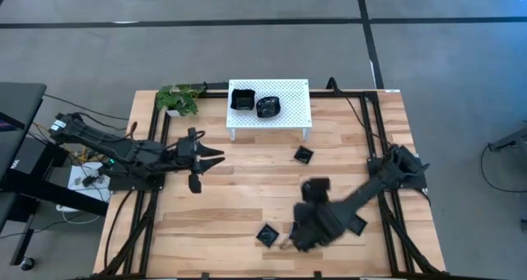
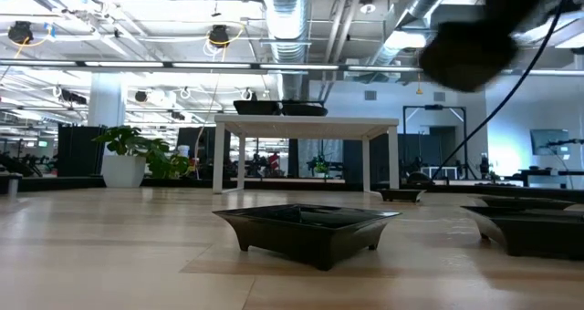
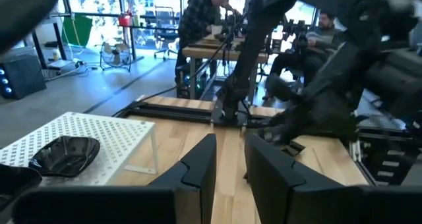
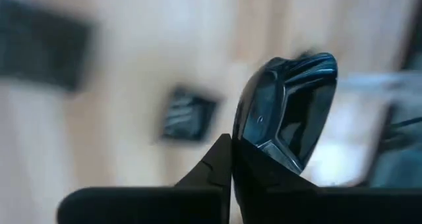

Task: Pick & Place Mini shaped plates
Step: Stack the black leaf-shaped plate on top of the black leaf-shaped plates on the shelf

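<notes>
I have the right gripper [image 4: 231,159] pinched tight on the rim of a glossy black plate [image 4: 285,109] — it hangs tilted above the near part of the table [image 1: 230,222], by a square plate [image 1: 268,234] lying flat there. Two more plates [image 1: 255,103] sit on the white perforated rack [image 1: 292,99], another [image 1: 304,155] on the wood just in front of it. My left gripper [image 1: 216,156] waits mid-table on its side, fingers [image 3: 198,168] parted — holding nothing.
</notes>
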Action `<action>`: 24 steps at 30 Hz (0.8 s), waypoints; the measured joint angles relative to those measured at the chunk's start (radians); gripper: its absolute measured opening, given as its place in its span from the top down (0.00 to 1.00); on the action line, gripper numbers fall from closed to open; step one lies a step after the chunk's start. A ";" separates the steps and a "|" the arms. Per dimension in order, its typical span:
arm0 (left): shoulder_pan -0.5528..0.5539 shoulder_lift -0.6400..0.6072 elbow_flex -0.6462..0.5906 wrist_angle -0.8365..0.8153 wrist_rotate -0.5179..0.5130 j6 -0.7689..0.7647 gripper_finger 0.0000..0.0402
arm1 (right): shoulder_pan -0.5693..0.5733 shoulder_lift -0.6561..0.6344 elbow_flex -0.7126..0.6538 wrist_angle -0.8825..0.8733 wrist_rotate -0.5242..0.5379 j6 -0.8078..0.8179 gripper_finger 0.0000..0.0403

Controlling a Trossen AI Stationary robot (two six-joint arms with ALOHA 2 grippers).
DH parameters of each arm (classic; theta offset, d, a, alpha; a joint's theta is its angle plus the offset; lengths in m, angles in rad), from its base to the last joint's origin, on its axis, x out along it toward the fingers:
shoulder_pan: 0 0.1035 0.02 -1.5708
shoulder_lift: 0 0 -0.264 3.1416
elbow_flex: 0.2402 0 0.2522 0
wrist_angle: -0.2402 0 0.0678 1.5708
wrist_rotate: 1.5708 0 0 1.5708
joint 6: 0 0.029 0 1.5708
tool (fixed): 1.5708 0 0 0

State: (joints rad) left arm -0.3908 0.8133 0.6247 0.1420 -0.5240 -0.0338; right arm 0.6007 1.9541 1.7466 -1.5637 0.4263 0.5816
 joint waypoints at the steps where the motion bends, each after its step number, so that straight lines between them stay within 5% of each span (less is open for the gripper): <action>1: 0.000 -0.004 0.000 0.001 0.000 0.000 0.80 | -0.032 0.000 0.000 0.003 0.044 -0.048 0.99; 9: 0.000 -0.009 0.000 0.002 0.000 0.000 0.80 | -0.284 -0.017 0.001 0.023 0.370 -0.336 0.99; 17: 0.000 -0.009 0.000 0.002 0.000 0.000 0.80 | -0.473 -0.047 0.002 0.277 0.413 -0.907 1.00; 24: 0.000 -0.009 0.000 0.005 0.000 0.000 0.80 | -0.598 -0.046 0.001 0.464 0.413 -1.198 1.00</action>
State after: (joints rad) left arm -0.3912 0.8047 0.6247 0.1471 -0.5236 -0.0341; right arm 0.0028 1.9083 1.7477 -1.1001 0.8392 -0.6167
